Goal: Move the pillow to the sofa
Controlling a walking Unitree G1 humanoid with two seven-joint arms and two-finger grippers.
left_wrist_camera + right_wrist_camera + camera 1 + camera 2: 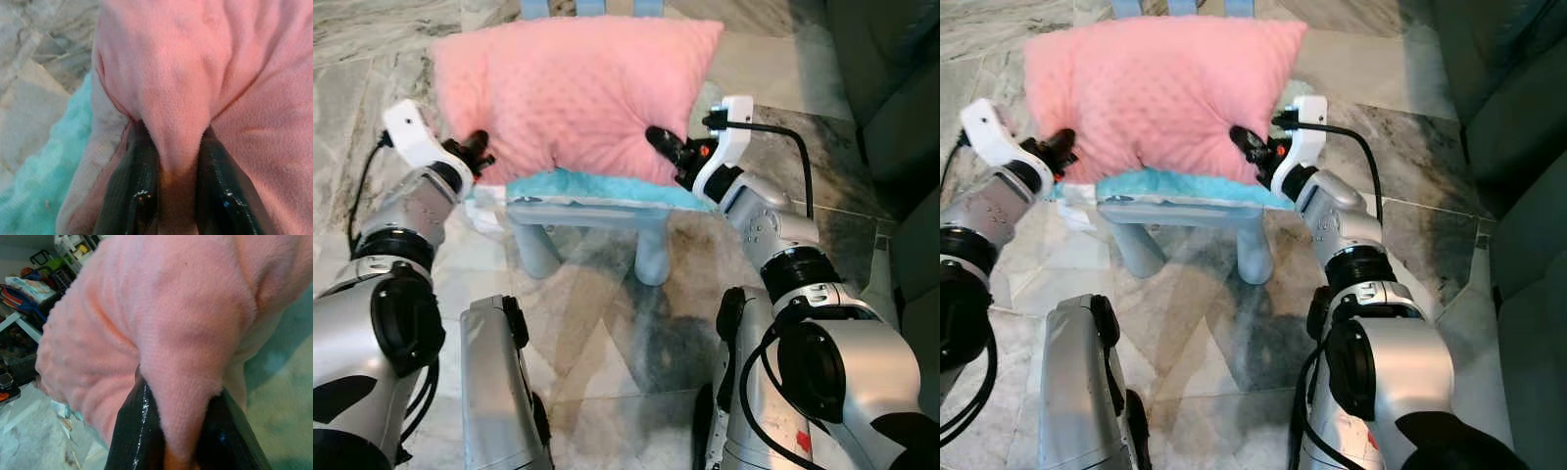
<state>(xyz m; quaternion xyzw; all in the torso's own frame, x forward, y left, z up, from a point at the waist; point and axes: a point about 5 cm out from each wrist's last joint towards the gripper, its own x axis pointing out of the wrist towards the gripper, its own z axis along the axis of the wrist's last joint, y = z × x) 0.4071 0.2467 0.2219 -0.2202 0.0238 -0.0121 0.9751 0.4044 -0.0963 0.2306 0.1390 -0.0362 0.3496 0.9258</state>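
— Left claw (481,153) was pinched onto a fold at the near left corner of the pink pillow (578,88); right claw (668,147) was clamped on a fold at the near right corner.

— And the pillow itself?

— It was held up above a teal cloth (597,188) over a small chair (592,230), so I'd say the grasp and lift were done; carrying to the sofa remained.

— Was the sofa in sight?

— Dark upholstery (1518,127) ran along the right edge, cut off; whether it was the sofa, I couldn't tell.
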